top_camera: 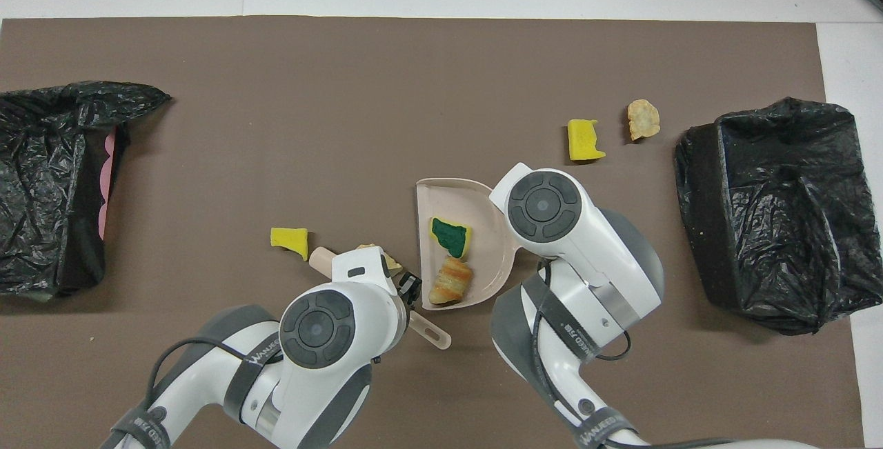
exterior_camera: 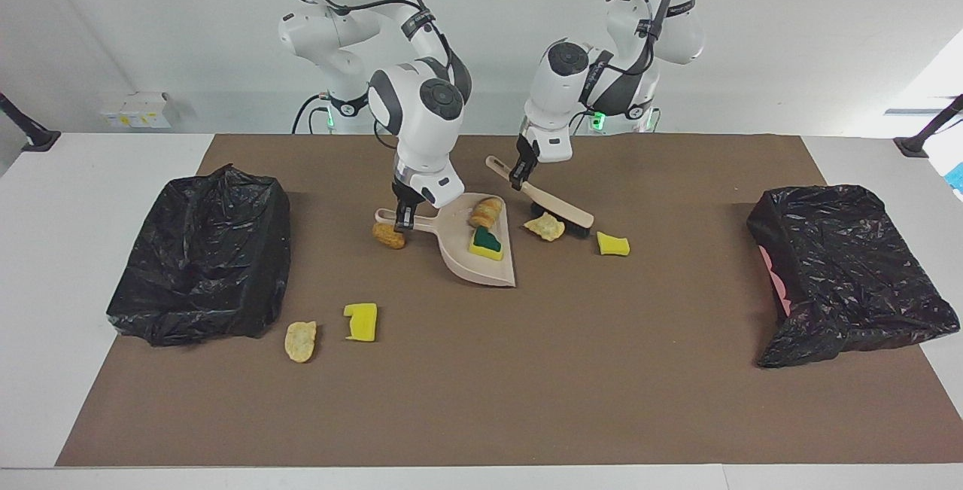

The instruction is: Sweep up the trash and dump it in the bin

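Note:
My right gripper (exterior_camera: 406, 213) is shut on the handle of the beige dustpan (exterior_camera: 470, 260), which rests on the brown mat. In the pan lie two pieces of trash, a croissant-like chunk (exterior_camera: 487, 211) (top_camera: 452, 281) and a green-topped yellow sponge (exterior_camera: 486, 243) (top_camera: 451, 236). My left gripper (exterior_camera: 519, 171) is shut on the handle of the beige brush (exterior_camera: 553, 205), whose bristles sit against a tan chunk (exterior_camera: 545, 226) beside the pan's open edge. A yellow sponge (exterior_camera: 613, 244) (top_camera: 290, 238) lies by the brush head. A brown nugget (exterior_camera: 389, 235) lies under the pan's handle.
One black-bagged bin (exterior_camera: 199, 264) (top_camera: 779, 214) stands at the right arm's end of the mat, another (exterior_camera: 850, 272) (top_camera: 58, 187) at the left arm's end. A yellow sponge (exterior_camera: 362, 322) (top_camera: 585, 140) and a tan chip (exterior_camera: 301, 341) (top_camera: 643, 119) lie near the first bin.

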You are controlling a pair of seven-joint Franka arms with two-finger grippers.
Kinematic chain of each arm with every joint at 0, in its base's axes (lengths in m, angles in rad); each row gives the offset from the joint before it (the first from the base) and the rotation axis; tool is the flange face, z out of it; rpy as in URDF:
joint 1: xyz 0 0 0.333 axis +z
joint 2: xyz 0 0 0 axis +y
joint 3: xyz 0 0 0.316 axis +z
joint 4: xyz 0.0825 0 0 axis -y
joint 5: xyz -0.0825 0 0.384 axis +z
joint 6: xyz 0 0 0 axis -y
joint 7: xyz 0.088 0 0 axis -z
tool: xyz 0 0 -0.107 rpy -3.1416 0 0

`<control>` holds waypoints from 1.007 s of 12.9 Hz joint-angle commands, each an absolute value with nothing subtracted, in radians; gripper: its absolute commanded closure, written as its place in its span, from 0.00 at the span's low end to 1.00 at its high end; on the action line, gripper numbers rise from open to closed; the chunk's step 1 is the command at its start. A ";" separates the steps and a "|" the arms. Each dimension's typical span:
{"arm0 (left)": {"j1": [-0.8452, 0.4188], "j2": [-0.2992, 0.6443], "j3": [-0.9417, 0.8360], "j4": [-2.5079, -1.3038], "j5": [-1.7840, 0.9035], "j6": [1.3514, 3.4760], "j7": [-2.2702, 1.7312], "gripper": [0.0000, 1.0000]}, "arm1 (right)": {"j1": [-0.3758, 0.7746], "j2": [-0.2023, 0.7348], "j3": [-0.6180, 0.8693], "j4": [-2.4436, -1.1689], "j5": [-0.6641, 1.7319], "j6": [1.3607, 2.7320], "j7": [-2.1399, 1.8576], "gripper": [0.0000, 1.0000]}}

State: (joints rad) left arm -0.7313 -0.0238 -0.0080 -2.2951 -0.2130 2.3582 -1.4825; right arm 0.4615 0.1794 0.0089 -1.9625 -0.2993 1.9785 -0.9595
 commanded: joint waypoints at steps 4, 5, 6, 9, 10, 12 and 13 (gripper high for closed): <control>-0.618 0.002 -0.006 -2.163 -0.204 2.180 -1.119 1.00 | 0.425 0.207 0.015 -1.919 -0.273 1.974 -0.988 1.00; -0.594 0.002 -0.006 -2.134 -0.196 2.121 -1.089 1.00 | 0.422 0.207 0.015 -1.919 -0.273 1.973 -0.988 1.00; -0.588 -0.002 -0.003 -2.131 -0.187 2.079 -1.059 1.00 | 0.422 0.209 0.015 -1.914 -0.273 1.968 -0.988 1.00; -0.523 -0.029 -0.002 -2.131 -0.098 1.961 -0.938 1.00 | 0.422 0.210 0.015 -1.908 -0.246 1.970 -0.997 1.00; -0.491 -0.038 -0.002 -2.131 -0.078 1.916 -0.886 1.00 | 0.420 0.210 0.015 -1.902 -0.229 1.961 -1.000 1.00; -0.447 -0.069 -0.002 -2.141 -0.037 1.847 -0.807 1.00 | 0.411 0.212 0.015 -1.902 -0.189 1.941 -1.011 1.00; -0.433 -0.080 -0.002 -2.152 -0.005 1.823 -0.766 1.00 | 0.408 0.213 0.015 -1.902 -0.178 1.936 -1.025 1.00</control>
State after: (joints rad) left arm -0.4635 -0.0374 0.0065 -2.1334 -0.0510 1.8775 -0.8283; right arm 0.4315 0.2024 0.0081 -1.9266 -0.2194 1.9609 -0.9705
